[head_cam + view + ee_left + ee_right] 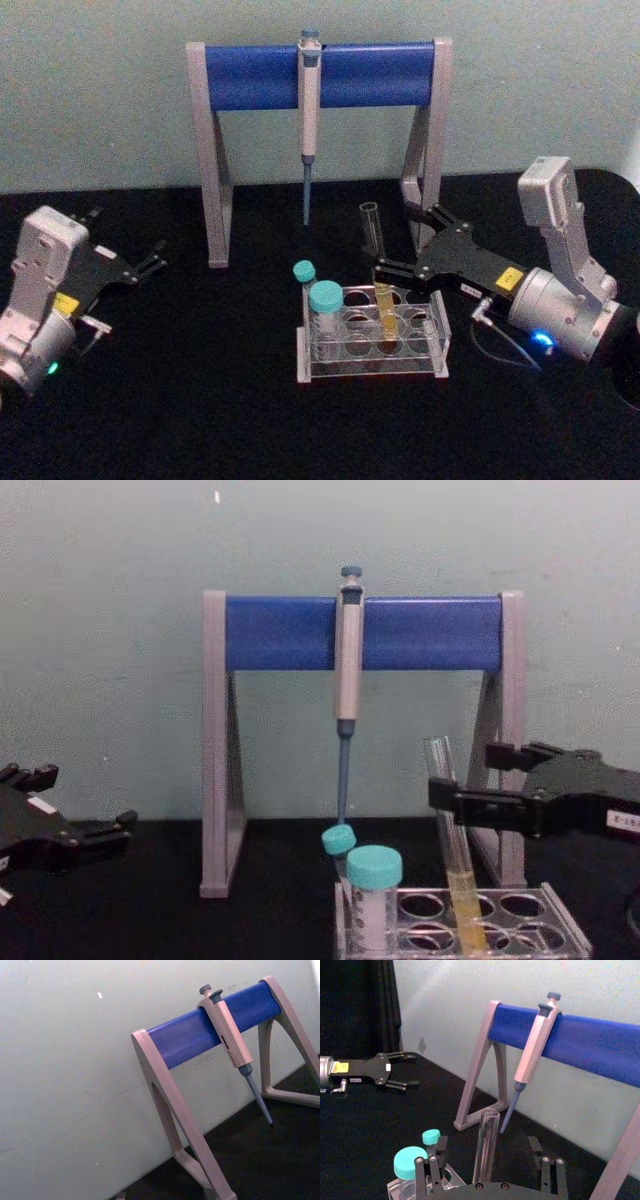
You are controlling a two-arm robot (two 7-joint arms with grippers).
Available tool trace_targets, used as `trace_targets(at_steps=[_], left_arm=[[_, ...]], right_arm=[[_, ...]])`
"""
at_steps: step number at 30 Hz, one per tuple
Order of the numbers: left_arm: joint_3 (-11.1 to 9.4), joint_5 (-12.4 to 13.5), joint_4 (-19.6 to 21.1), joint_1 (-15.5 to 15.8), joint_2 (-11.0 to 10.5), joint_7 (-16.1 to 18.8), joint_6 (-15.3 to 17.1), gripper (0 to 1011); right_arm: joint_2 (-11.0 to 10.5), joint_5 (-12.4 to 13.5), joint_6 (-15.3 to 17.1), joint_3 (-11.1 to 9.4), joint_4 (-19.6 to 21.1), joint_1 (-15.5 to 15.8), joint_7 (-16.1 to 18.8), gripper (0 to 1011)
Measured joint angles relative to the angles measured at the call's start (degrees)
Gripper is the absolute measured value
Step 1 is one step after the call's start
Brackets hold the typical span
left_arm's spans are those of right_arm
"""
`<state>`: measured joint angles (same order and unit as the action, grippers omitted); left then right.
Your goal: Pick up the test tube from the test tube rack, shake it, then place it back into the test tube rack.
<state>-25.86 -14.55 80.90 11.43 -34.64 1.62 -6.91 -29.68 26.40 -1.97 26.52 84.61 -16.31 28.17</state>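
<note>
Fingers (400,270) of the right pincer (402,240) stand spread apart, released, one on each side of the test tube (376,245). The right wrist view shows the glass rising between them with a gap on both sides. In the head view the nearer fingertip lies just beside the tube, and whether it touches cannot be told. The tube sits in the test tube rack (400,368), in a hole near its middle, though which row is unclear. It leans a little, its open mouth is well above the top plate, and yellow liquid fills its lower part. At the rack's left end are two teal-capped vials (324,300), the larger one nearer the robot. Behind the rack is a grey stand with a blue crossbar (250,75), and a pipette (308,110) hangs from it, tip down. All of this is on the black tabletop (200,400). The left pincer (128,240) hovers at the far left, also released, well apart from the rack.
</note>
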Motion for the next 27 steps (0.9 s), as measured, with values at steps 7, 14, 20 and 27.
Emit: trace_targets(at_steps=[7,14,20,27], left_arm=[[0.00,0.00,0.00,0.00,0.00,0.00,0.00,1001],[0.00,0.00,0.00,0.00,0.00,0.00,0.00,1001],[0.00,0.00,0.00,0.00,0.00,0.00,0.00,1001],[0.00,0.00,0.00,0.00,0.00,0.00,0.00,1001]], right_arm=[[0.96,0.09,4.08,-0.17,-0.95,-1.65,1.00,1000],[1.34,0.44,7.68,0.13,-2.08,-3.48,2.33,1000],[1.50,0.48,9.68,1.03,-3.25,-4.91,3.22,1000],[1.64,0.67,10.10,1.60,-4.17,-5.64,3.78,1000]])
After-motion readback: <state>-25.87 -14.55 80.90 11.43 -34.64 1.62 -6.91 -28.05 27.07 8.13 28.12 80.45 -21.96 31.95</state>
